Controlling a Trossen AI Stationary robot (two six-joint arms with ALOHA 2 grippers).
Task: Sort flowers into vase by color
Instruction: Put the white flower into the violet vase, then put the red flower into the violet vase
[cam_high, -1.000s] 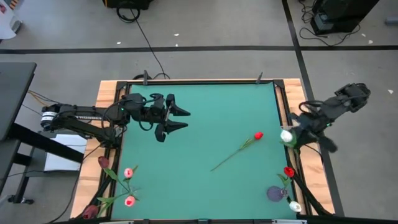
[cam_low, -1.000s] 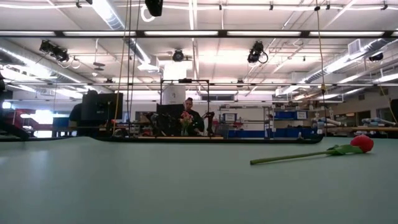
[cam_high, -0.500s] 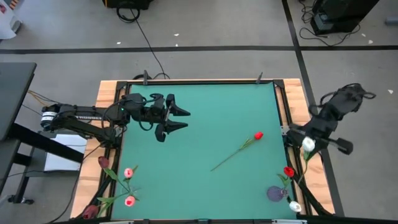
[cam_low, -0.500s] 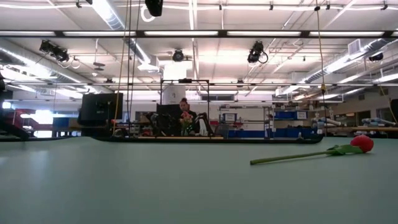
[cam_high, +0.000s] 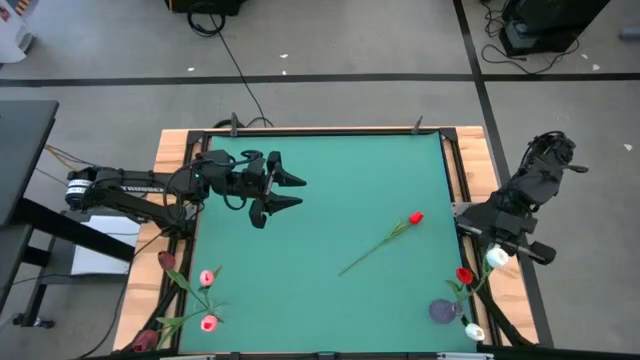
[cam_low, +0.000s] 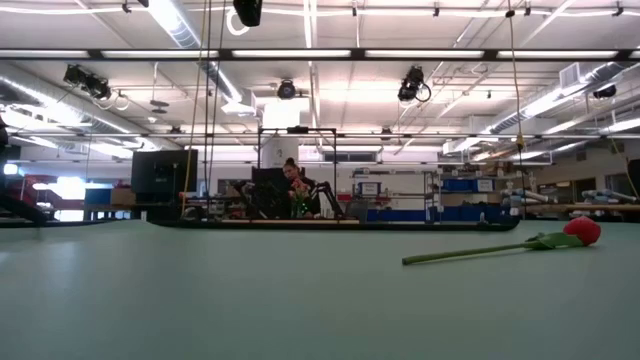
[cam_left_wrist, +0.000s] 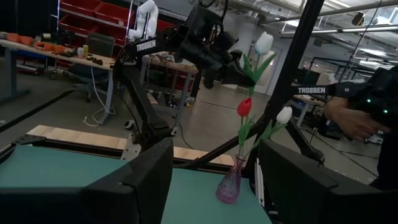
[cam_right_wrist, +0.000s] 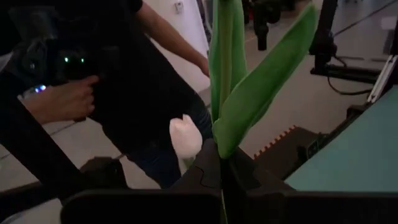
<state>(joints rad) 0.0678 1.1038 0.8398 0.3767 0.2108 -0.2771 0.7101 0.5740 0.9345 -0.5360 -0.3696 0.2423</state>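
My right gripper (cam_high: 497, 243) sits just past the right edge of the table (cam_high: 320, 300), clamped tight on the green stem of a white tulip (cam_high: 496, 258); through my right wrist camera the stem and a broad leaf (cam_right_wrist: 261, 81) rise straight out from between my fingers. The white head hangs just above the purple vase (cam_high: 441, 311), which stands in the near right corner of the green mat. That vase already holds a red tulip (cam_high: 464, 275) and another white tulip (cam_high: 474, 331).

My left gripper (cam_high: 290, 190) hovers over the far left part of the mat, its two fingers spread wide with nothing between them. From the left wrist camera I look across to the purple vase (cam_left_wrist: 229, 183) and the flower held above it.

One red tulip lying loose (cam_high: 415, 217) rests on the mat right of centre, its stem running diagonally toward the near edge.

At the near left corner, off the mat on the wooden border, a bunch of pink and dark red tulips (cam_high: 206, 300) stands together.

A person (cam_right_wrist: 124, 93) stands beyond the right side of the table, holding a dark device in one hand (cam_right_wrist: 59, 99)
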